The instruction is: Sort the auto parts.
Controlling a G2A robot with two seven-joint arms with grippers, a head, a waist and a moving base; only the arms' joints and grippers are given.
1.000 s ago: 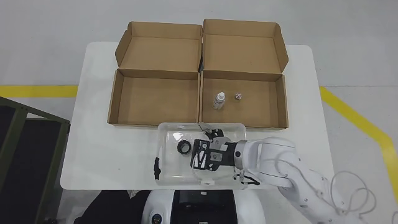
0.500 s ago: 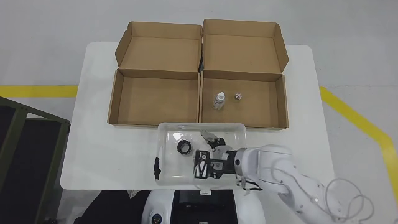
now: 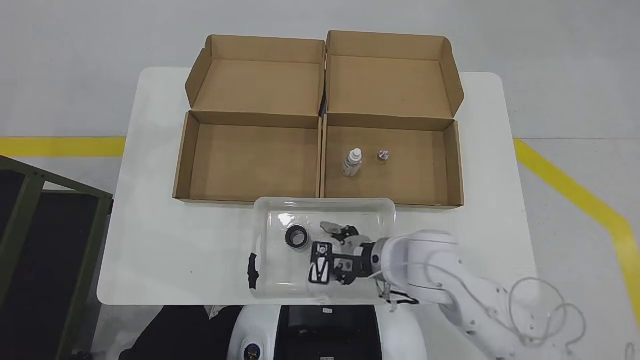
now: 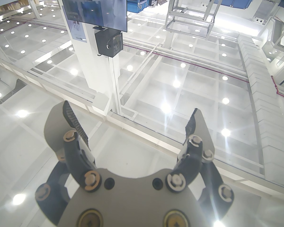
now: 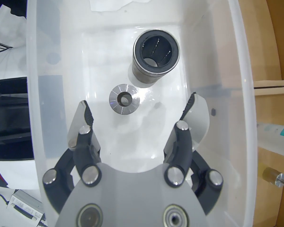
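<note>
Right claw point(image 5: 139, 105) spread wide, empty, low inside clear plastic tub point(image 5: 227, 48).
You see two parts just ahead of it: one black-ended steel sleeve bearing point(image 5: 156, 55), one silver fluted cone point(image 5: 124, 99). Left claw point(image 4: 130, 119) likewise spread, empty.

bin point(image 3: 300, 201) at near edge of table point(image 3: 150, 220) | bearing point(image 3: 296, 237), cone part point(image 5: 124, 99) in bin, just apart | left box point(image 3: 247, 160), right box point(image 3: 420, 165) behind bin | bottle point(image 3: 352, 161), stud point(image 3: 382, 154) in right box
</note>
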